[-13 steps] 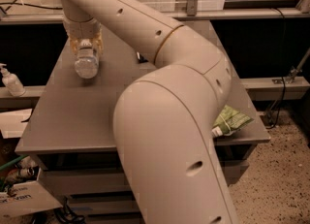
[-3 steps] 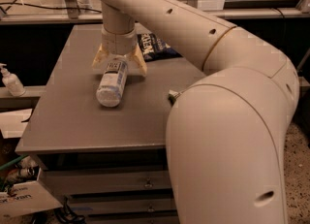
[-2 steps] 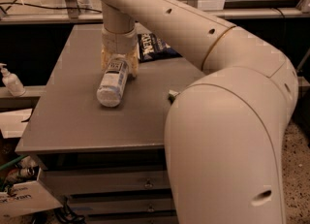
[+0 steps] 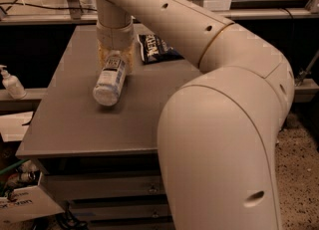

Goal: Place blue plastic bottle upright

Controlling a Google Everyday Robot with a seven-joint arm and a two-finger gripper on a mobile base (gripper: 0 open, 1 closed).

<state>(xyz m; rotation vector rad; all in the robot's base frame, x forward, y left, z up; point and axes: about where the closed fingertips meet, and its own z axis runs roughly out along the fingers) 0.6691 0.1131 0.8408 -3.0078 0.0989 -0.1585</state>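
Note:
The blue plastic bottle (image 4: 110, 80) is a clear ribbed bottle with a white-and-blue label. It is tipped over on the grey table (image 4: 75, 119), base toward the camera, and its cap end is hidden under the wrist. My gripper (image 4: 115, 57) comes down from above at the table's back left. Its yellowish fingers (image 4: 102, 55) are closing on the bottle's upper part. I cannot tell if the base touches the table.
A dark snack bag (image 4: 157, 48) lies flat just right of the gripper. My large white arm (image 4: 219, 124) covers the table's right side. A white pump dispenser bottle (image 4: 11, 82) stands on a ledge left of the table. Drawers sit below the front edge.
The fingers, spread on either side of the bottle one second ago, are closing on it. The bottle has shifted slightly up and to the left.

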